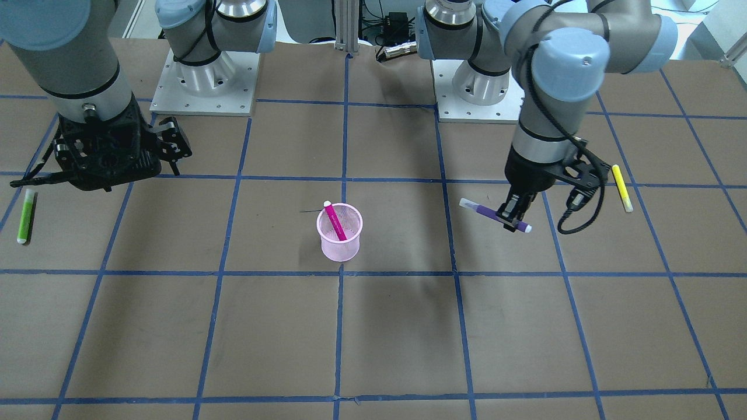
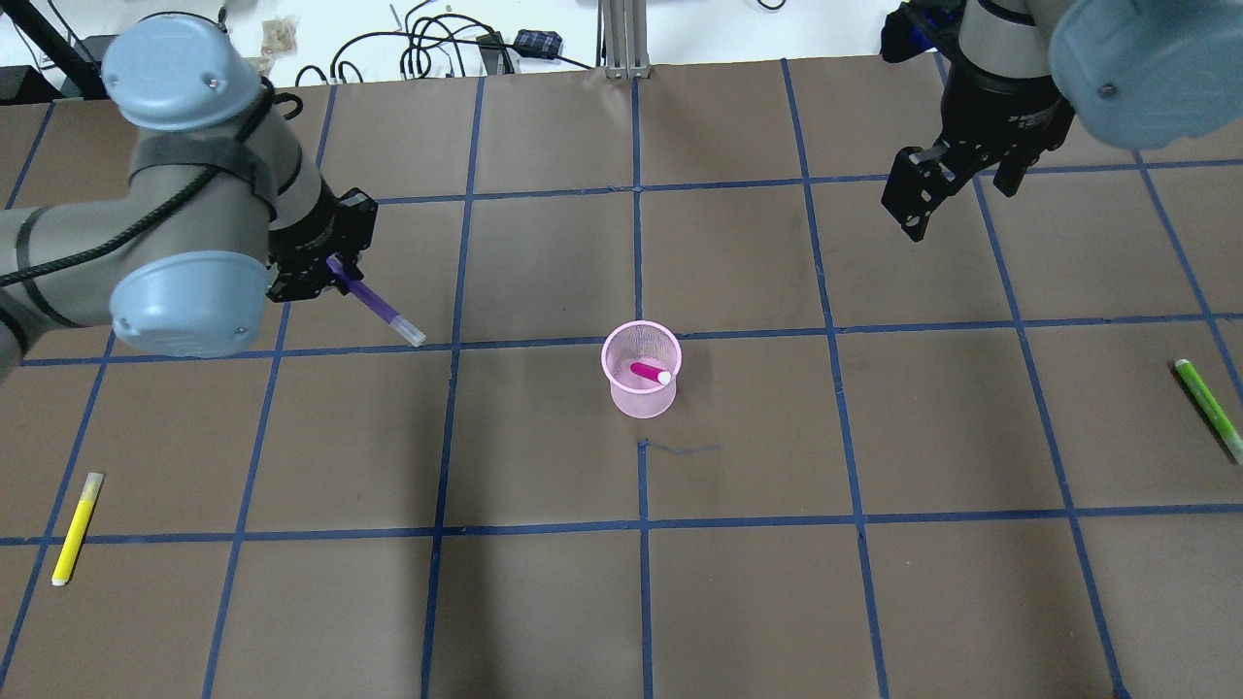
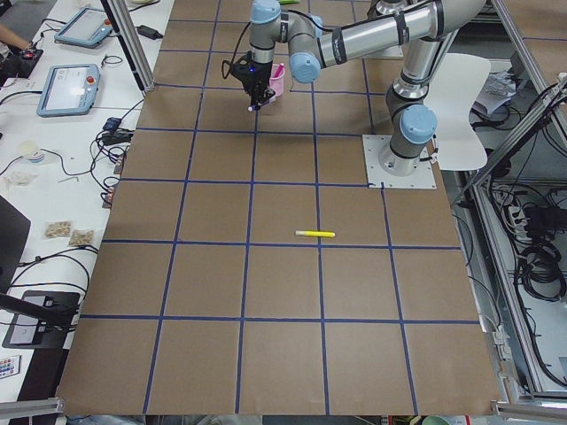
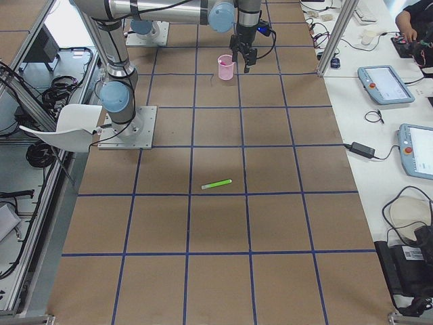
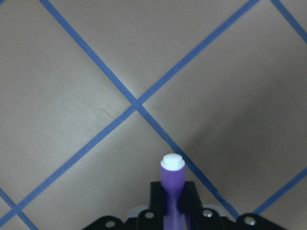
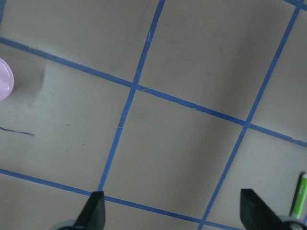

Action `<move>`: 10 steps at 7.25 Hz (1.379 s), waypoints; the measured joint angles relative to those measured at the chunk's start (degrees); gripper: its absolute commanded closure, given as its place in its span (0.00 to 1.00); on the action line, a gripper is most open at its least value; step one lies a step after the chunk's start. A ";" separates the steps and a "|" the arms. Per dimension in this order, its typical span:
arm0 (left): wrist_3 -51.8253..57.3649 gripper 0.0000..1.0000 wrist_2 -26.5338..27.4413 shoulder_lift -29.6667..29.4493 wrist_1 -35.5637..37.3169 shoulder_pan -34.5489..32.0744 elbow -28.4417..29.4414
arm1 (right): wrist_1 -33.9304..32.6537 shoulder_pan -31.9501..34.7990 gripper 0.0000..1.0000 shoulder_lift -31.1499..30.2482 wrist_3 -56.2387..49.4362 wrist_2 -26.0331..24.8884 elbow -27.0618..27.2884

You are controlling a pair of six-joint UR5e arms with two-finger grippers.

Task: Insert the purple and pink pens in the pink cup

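Status 1 of 2: the pink pen [image 1: 334, 220] leans inside the pink cup [image 1: 339, 242], the purple pen [image 1: 487, 213] remains outstanding, clamped in the left gripper [image 1: 513, 219] well apart from the cup, and the right gripper [image 2: 959, 192] hangs wide open and empty.

Overhead and front views opposed, sharing the pink cup [image 1: 339, 244], side views distant (wrist cameras close, downward)

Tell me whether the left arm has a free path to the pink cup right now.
Probably yes: bare table lies between the left pincer, holding the purple pen, and the pink cup.
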 measured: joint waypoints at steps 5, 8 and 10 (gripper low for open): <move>-21.12 0.96 20.42 -2.06 3.91 -24.75 -0.18 | -4.85 -0.75 0.00 -3.30 16.40 7.98 4.77; -26.56 0.96 28.96 -6.56 7.77 -31.97 -0.35 | -4.15 -0.21 0.00 -5.17 17.68 -0.08 4.62; -27.68 0.96 35.33 -9.99 10.21 -36.48 -0.11 | -3.88 0.03 0.00 -5.65 20.14 1.69 4.47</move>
